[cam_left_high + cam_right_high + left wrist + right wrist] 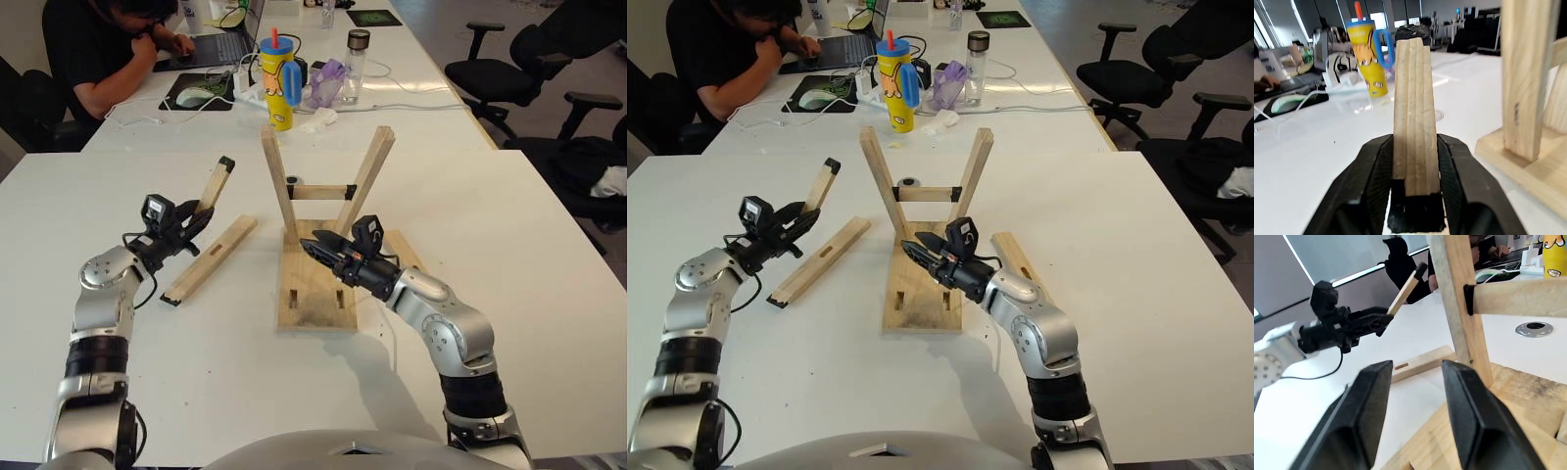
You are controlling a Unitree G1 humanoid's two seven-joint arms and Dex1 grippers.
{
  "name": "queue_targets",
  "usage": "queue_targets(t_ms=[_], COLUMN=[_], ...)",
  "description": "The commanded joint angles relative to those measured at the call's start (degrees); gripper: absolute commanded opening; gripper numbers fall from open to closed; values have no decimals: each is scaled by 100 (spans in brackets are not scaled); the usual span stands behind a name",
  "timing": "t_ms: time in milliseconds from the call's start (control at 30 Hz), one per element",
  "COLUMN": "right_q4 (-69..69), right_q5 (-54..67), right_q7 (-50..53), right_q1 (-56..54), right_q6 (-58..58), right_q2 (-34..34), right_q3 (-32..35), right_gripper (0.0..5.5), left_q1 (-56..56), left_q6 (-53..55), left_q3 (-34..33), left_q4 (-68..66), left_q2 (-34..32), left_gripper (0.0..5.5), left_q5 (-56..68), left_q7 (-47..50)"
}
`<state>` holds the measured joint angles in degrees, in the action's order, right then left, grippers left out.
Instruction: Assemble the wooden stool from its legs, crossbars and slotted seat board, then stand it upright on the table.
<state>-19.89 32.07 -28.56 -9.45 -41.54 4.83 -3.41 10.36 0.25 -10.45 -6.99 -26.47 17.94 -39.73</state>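
Left gripper [199, 219]: jaws being clenched on a crossbar [217, 182], long axis being pointed up and away.
Right gripper [315, 245]: jaws being held apart above the seat board [312, 305] lying on the surface [509, 255].

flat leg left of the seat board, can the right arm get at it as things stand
Probably yes: the right gripper is open over the seat board, with bare table between it and the flat leg. The upright leg beside its path and the left gripper, shut on a crossbar, crowd it.
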Motion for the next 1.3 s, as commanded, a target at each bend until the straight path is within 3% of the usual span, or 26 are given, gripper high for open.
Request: queue_targets(t_ms=[33, 167, 300, 467, 767, 1300], right_q4=[-398, -307, -260, -386, -271, -159], right_q5=[1977, 2592, 3281, 4094, 4020, 3641], right_q7=[689, 1022, 1448, 1754, 1856, 1798], right_q1=[-233, -414, -661, -886, -1032, -954], right_q6=[-682, -796, -871, -849, -554, -265], right_q2=[-568, -558, -632, -583, -387, -193], right_q3=[1118, 1359, 1463, 1478, 1179, 832], right_gripper=[263, 314, 317, 317, 317, 71], left_q1=[-1393, -1688, -1665, -1465, -1441, -1428], left_q6=[-697, -948, -873, -524, -402, -571], left_q3=[-105, 90, 824, 1264, 1717, 1874], left_q4=[2819, 3301, 3481, 3403, 3359, 3173], left_q2=[596, 717, 785, 921, 862, 816], left_gripper=[130, 130, 130, 130, 130, 130], left_q5=[-363, -710, -1047, -1175, -1249, -1562], left_q7=[901, 1109, 1116, 1284, 1219, 1353])
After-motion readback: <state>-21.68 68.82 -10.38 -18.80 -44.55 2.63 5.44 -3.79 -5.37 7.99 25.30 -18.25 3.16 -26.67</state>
